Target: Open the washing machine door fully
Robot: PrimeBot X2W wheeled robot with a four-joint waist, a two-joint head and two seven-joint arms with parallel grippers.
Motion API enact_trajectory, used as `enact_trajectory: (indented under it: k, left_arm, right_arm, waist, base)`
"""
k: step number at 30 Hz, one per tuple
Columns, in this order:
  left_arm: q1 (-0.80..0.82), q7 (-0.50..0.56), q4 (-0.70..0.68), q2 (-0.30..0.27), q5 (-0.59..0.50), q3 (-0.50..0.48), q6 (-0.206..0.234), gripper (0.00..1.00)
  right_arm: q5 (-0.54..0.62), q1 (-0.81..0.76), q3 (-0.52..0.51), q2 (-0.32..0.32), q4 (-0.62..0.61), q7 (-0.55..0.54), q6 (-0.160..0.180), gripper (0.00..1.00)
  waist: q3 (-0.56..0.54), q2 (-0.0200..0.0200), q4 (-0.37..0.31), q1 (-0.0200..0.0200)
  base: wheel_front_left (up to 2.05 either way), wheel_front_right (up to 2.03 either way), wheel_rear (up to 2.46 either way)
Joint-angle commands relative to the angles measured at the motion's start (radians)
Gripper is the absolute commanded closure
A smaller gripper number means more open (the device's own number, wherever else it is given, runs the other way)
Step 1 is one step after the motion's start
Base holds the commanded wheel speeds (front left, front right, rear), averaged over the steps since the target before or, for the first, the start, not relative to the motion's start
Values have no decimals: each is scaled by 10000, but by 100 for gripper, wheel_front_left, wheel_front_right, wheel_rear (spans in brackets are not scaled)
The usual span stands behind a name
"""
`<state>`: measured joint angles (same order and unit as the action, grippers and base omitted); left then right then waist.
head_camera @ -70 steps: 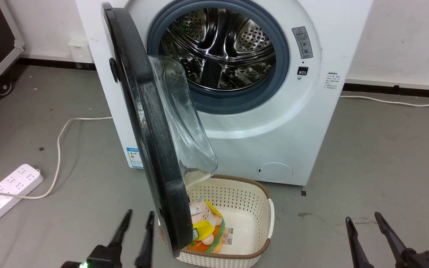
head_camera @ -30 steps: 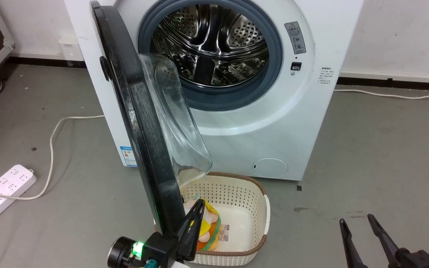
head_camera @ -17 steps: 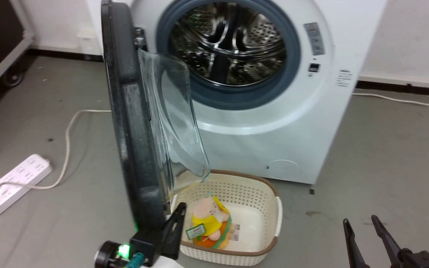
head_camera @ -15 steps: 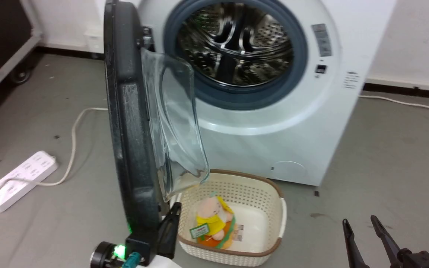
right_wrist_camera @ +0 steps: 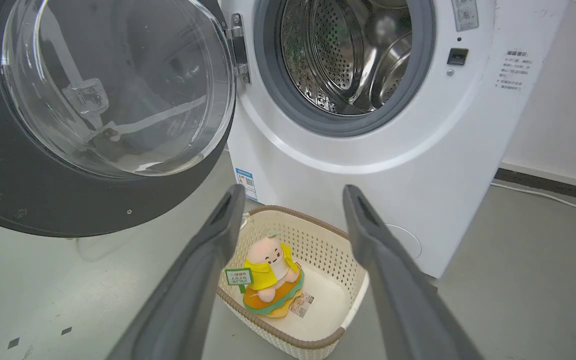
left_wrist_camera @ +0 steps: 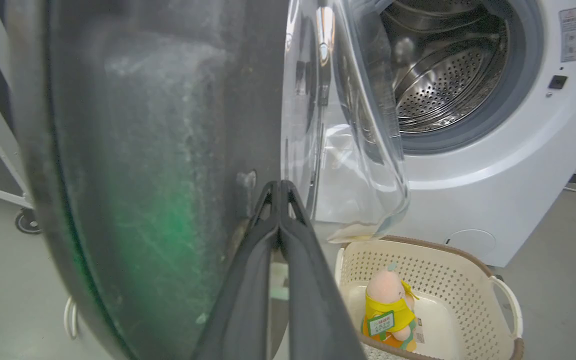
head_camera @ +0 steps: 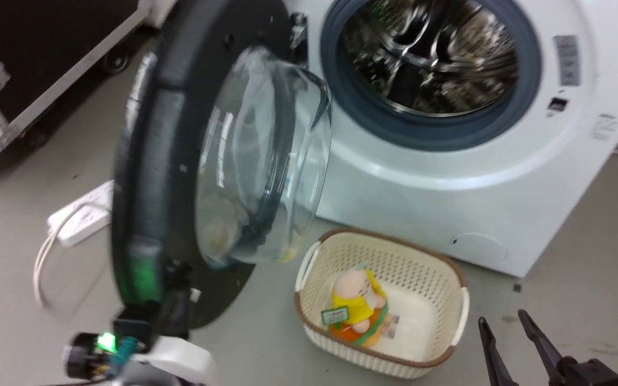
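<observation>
Grey floor; big white front-loading washing machine far right. Large round black washing machine door with clear glass bowl stands wide open at left. Against door's inner face, left gripper fingers pressed together. Near right, right gripper spread, beside cream perforated basket.

You're looking at one washing machine, one washing machine door, one basket, one plush toy, one power strip and two grippers, the left gripper and the right gripper
</observation>
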<state>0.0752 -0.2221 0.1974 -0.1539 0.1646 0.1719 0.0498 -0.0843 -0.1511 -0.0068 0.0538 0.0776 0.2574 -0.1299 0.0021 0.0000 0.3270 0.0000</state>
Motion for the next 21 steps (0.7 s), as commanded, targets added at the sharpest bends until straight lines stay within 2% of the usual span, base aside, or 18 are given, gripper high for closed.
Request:
enact_trajectory:
  k: [1,8,11,16,21]
  left_arm:
    - [331,-78,-22,-163,102,-242,99,100]
    - [1044,-96,318,-639,743,-1182,157,100]
    - [1526,-119,756,-1101,1074,-1774,140,100]
    - [2340,-202,1533,-1635,1634,-2532,-20,100]
    - [3335,-290,2474,-2038,1895,-2866,-263,100]
  right_arm:
    - [111,259,40,-35,-27,43,-8,0]
    - [374,601,166,214,-79,-7,-8,0]
    - [411,755,222,491,-247,-203,-8,0]
    - [402,902,177,830,-568,-459,-8,0]
    - [383,1024,164,1049,-833,-656,-8,0]
  waist:
    - [428,0,344,0]
    - [1369,0,685,0]
    - [1874,0,721,0]
    - [2493,0,666,0]
    - [2983,0,629,0]
  base:
    - [0,0,0]
    - [0,0,0]
    - [0,0,0]
    - [0,0,0]
    - [0,0,0]
